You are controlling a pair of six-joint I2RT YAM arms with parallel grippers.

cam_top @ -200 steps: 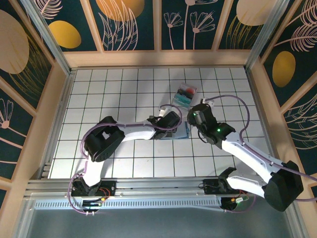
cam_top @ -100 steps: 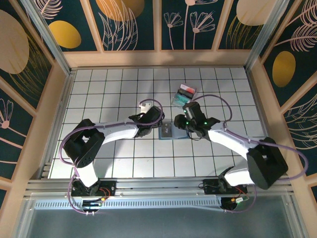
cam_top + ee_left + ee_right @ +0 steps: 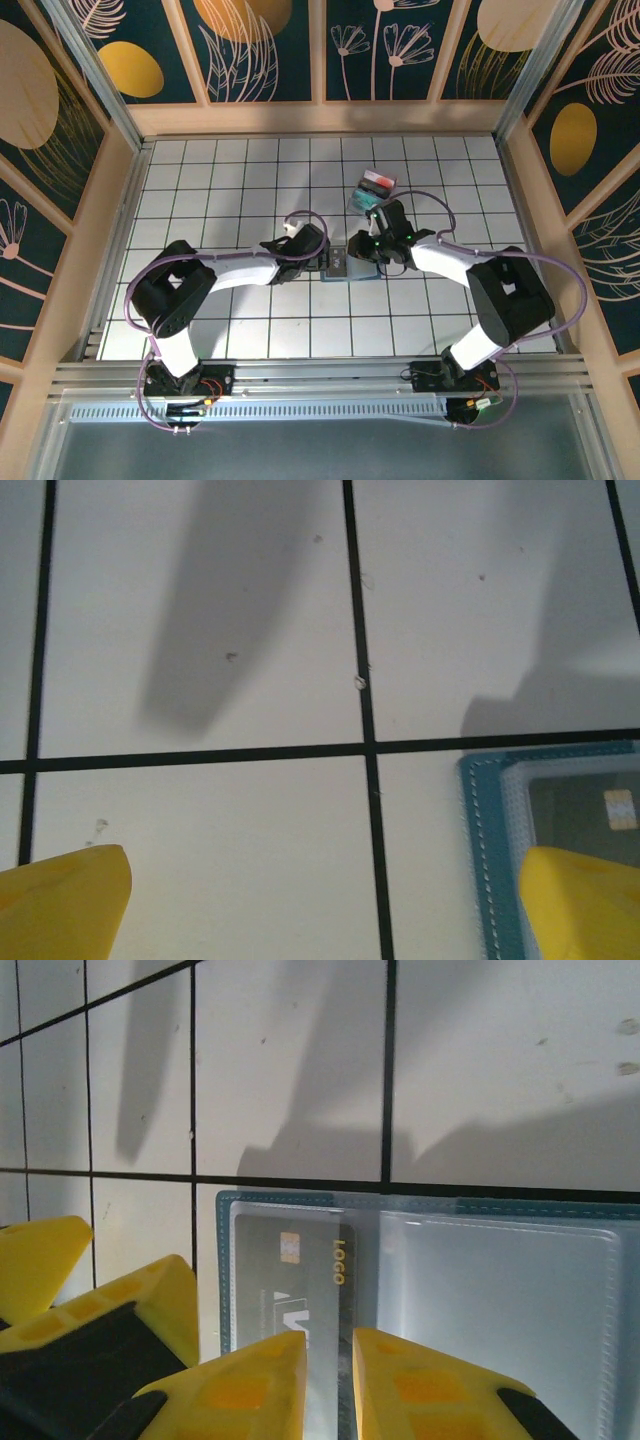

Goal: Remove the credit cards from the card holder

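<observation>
Right wrist view, item one: card holder (image 3: 480, 1290) — slate-blue bifold, lying open and flat on the gridded table (image 3: 290, 1060), clear sleeves uppermost. Item two: credit card (image 3: 290, 1270), dark grey with a gold chip, seated in the sleeve at the left of that view. Right gripper (image 3: 330, 1345): fingers drawn close with a narrow gap between them, poised over the card's near edge, nothing evidently clamped. Left gripper (image 3: 320, 880): fingers set wide apart in the left wrist view, one fingertip (image 3: 580, 900) over the holder's stitched edge, the other over bare table. Top external view places both grippers at the holder mid-table, with a clear tray (image 3: 372, 190) of red and teal contents just beyond. Step in hand, as judged: steadying the holder and lining up on the first card — extraction not yet begun. Next move likely calls for the left finger to press the holder down while the right catches the card's edge and slides it from the sleeve; so thin and flat a card offers little purchase.
</observation>
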